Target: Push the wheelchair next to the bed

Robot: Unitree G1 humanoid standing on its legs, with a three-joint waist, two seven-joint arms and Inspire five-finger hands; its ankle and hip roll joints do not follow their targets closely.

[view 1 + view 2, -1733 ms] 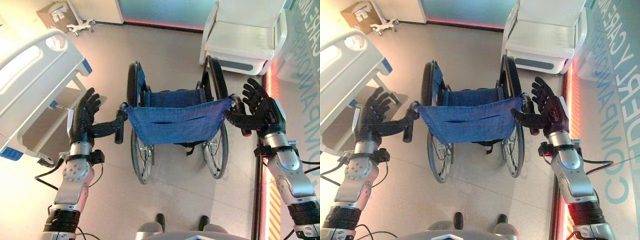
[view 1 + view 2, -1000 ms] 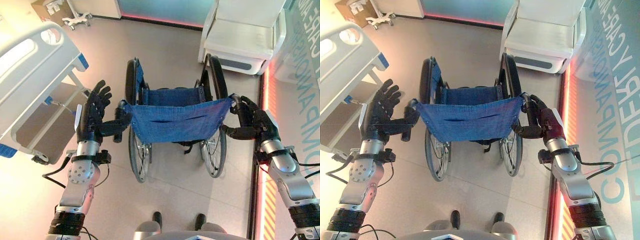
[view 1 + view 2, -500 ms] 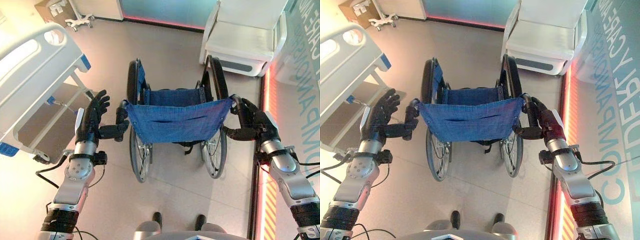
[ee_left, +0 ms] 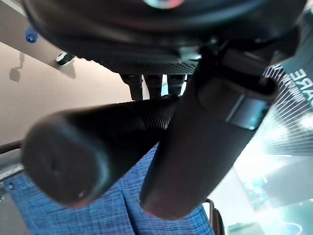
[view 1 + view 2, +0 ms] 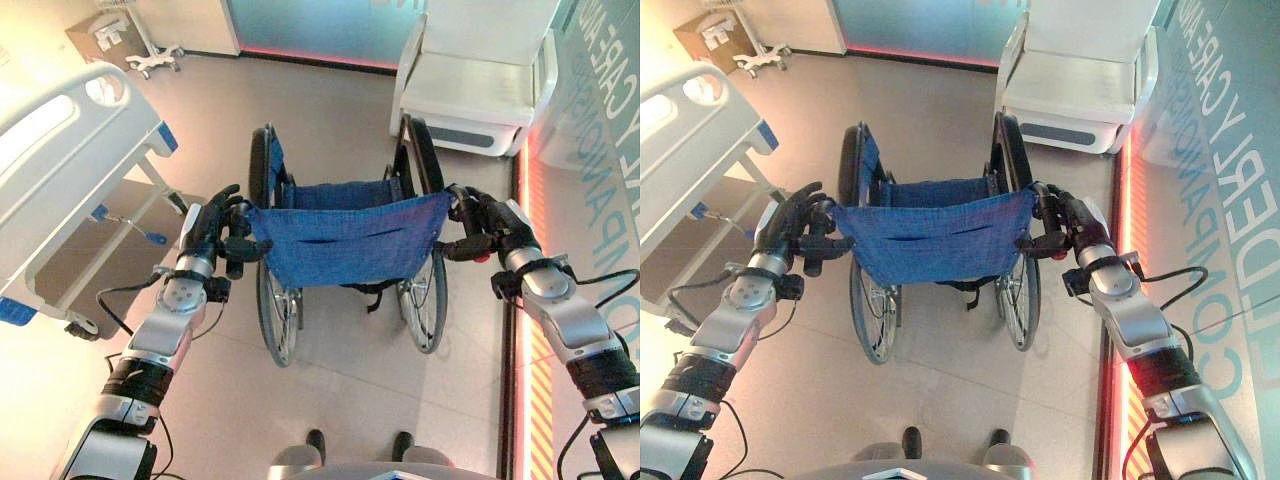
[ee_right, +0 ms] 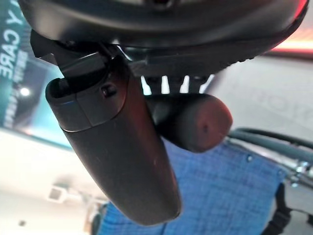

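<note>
Here, nearest in, both hands are on the wheelchair. The left hand at about 9 o'clock is open round the left push grip. The right hand at 3 o'clock is open round the right push grip. In each wrist view the thumb crosses under the grip and the fingers are still spread beside it.

Those grips look like the right place to hold. They are dark, rounded, rubbery bars, the left one ribbed, so they should not slip. Between them hangs the blue backrest sling, a soft woven cloth with a stitched pocket. It would probably sag if pushed, so it is no place to press.

The frame reads as stiff metal tube. The spoked rear wheels have thin black tyres, and the seat is empty. I would expect the chair to roll easily on the smooth pale floor and to be only moderately heavy. It would likely veer if one arm pushes harder than the other.

The chair stands at 12 o'clock, apart from the bed, which lies at 10 o'clock with white moulded plastic rails and blue corner bumpers. Farther off at 1 o'clock is a white padded armchair. At 11 o'clock there is a cardboard box.
</note>
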